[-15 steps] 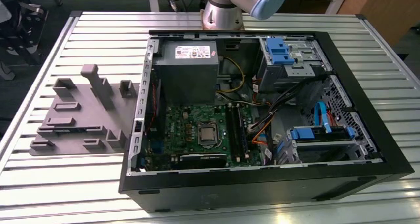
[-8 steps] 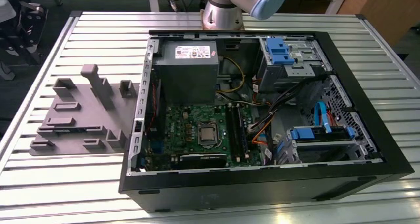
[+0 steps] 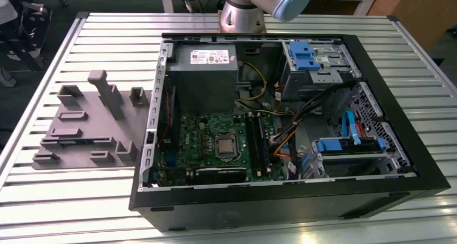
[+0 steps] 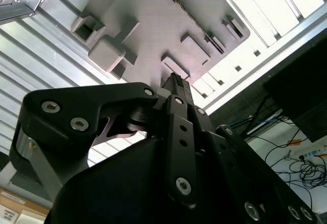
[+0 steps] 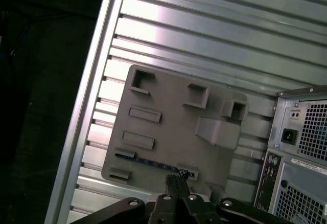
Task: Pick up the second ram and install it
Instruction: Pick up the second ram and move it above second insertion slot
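So the big slatted metal table (image 3: pixel 107 40) has the open PC case (image 3: pixel 286 206) lying on it, motherboard facing up. The grey plastic tray (image 3: pixel 78 121) sits just beside it, on the exterior view's left. In the first wrist view the gripper (image 5: pixel 176 180) hangs over the tray's edge with its two fingers (image 5: pixel 170 183) pressed together, nothing in them. The second ram (image 5: pixel 153 163) is sitting on edge in a tray slot, a thin blue strip well below the fingertips.
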Tool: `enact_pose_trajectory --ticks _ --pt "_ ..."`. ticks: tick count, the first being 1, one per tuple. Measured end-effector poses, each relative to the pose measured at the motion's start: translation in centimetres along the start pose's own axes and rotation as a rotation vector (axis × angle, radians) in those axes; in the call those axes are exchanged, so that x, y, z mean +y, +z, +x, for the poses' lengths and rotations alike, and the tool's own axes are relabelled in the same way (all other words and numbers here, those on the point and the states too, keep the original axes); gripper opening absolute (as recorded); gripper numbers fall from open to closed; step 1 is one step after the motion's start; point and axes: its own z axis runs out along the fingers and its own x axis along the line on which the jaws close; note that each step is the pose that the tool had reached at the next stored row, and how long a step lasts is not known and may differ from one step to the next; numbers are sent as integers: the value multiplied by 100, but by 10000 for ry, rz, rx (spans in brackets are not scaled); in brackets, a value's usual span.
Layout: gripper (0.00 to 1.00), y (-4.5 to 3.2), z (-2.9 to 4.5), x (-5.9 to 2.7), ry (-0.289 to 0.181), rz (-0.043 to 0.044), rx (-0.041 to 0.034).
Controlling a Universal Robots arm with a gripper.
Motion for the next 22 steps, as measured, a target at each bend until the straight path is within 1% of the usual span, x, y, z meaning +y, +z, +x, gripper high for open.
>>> enact_pose_trajectory --ticks 3,7,11,22 --pt "11 0 0 0 -205 -5 8" --pt "11 1 0 0 -689 -16 28" --pt "11 2 0 0 -1312 -30 55" --pt "11 4 0 0 -3249 -73 137"
